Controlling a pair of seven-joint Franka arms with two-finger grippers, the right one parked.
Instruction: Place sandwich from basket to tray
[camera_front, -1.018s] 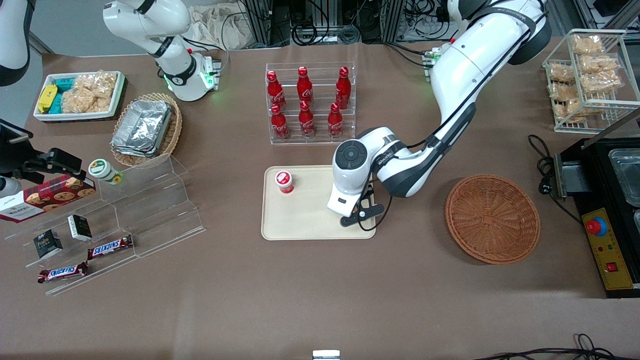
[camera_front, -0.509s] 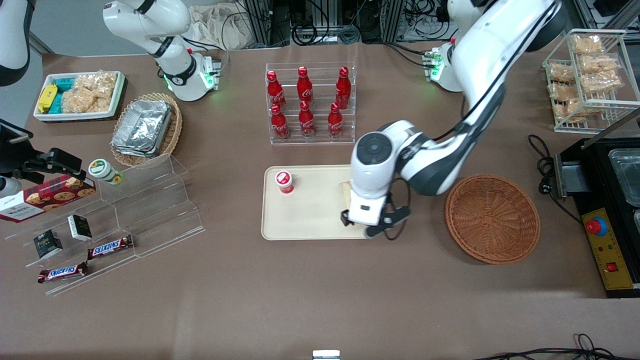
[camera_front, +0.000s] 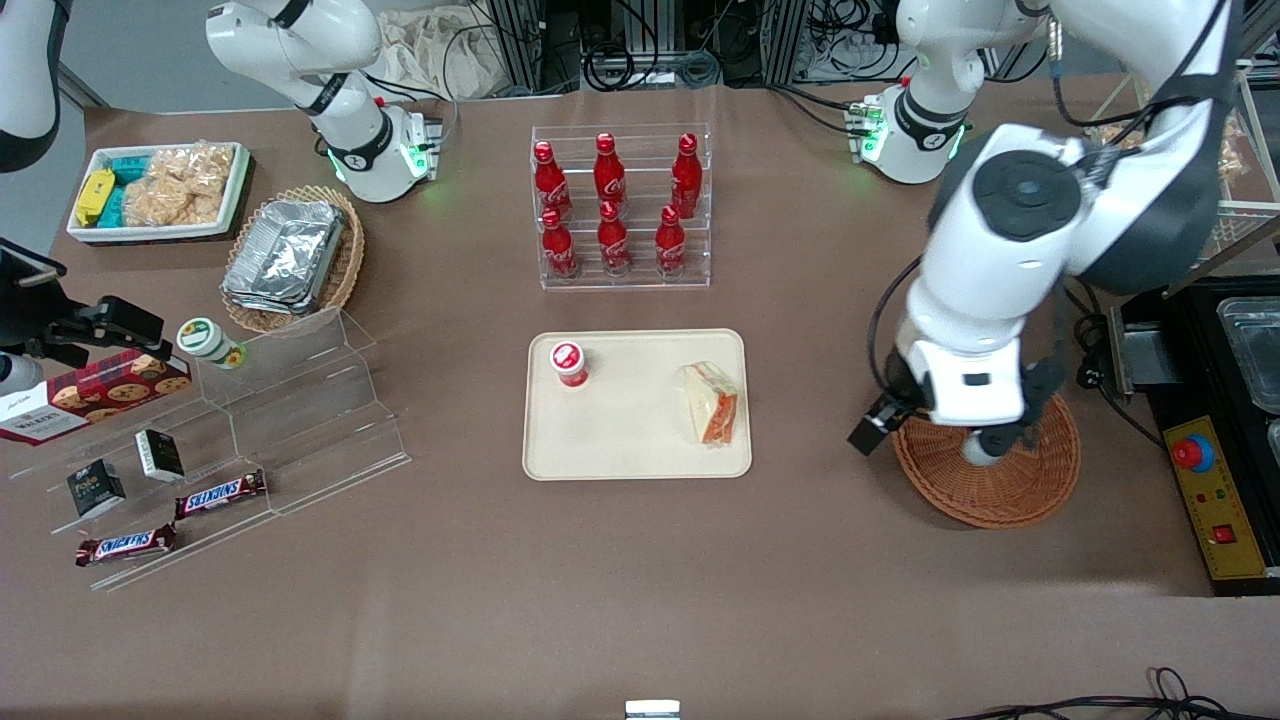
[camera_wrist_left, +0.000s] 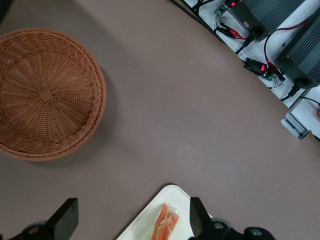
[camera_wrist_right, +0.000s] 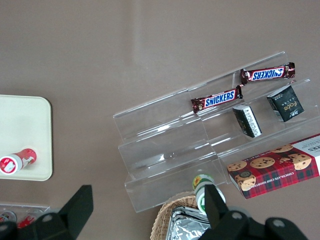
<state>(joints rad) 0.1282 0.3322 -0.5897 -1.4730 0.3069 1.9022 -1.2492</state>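
One sandwich (camera_front: 712, 402) on tray (camera_front: 620, 455), gripper (camera_wrist_left: 131, 224) fingers (camera_wrist_left: 67, 218) spread above

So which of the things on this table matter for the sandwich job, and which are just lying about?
Job:
- sandwich, lying on the tray
- basket, nothing in it
- hand, open, up over the table between basket and tray

Lying about:
- red-capped cup on the tray
- cola bottles
- foil containers
- Snickers bars
- cookie box

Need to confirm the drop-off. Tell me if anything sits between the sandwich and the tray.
Nothing does: the sandwich already lies on the tray, beside a red-capped cup. The open tool hangs above the empty basket.
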